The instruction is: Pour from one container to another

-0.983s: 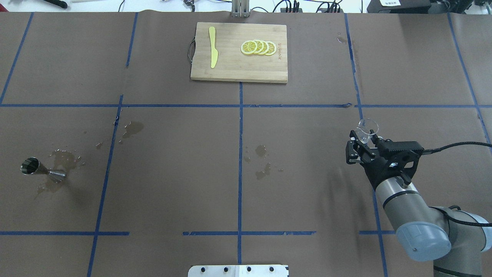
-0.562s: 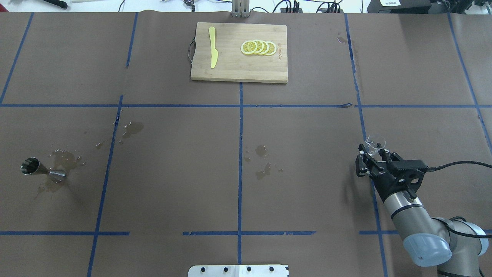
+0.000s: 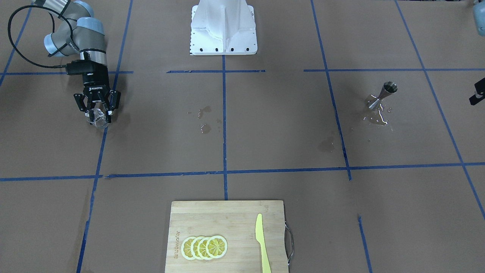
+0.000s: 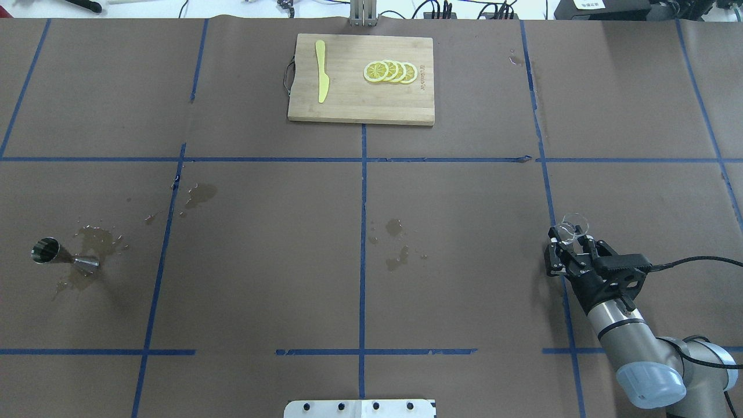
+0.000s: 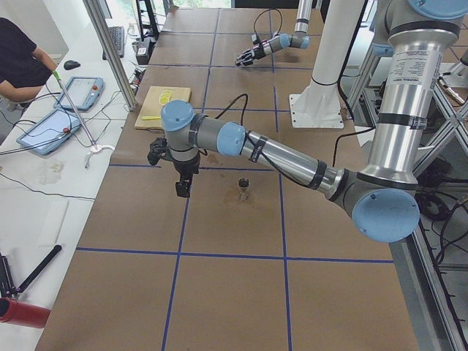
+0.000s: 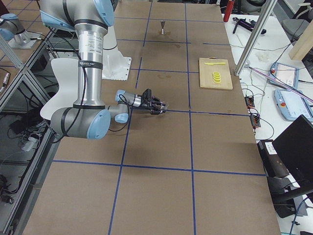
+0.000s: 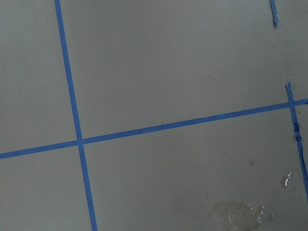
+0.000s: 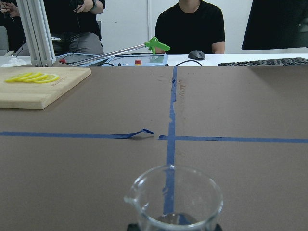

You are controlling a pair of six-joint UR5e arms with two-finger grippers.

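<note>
The clear glass cup (image 4: 574,223) stands upright between the fingers of my right gripper (image 4: 565,237), which is shut on it low over the brown paper at the table's right side. It shows again as the cup (image 3: 98,119) under the right gripper (image 3: 97,111), and the right wrist view looks straight into the cup (image 8: 174,196). I cannot tell whether it touches the paper. The steel jigger (image 4: 60,256) stands upright far off on the left side, also seen as the jigger (image 3: 382,95), in a wet patch. My left gripper (image 5: 180,190) hangs beside the jigger (image 5: 244,187); it is open and empty.
A bamboo cutting board (image 4: 348,98) with lemon slices (image 4: 390,72) and a yellow knife (image 4: 321,71) lies at the far middle edge. Wet spots (image 4: 396,244) mark the centre. The robot's base plate (image 4: 360,408) is at the near edge. Operators sit beyond the far edge.
My right gripper has drawn back toward the robot and slightly right with the glass cup, and has come lower. The jigger has not moved.
</note>
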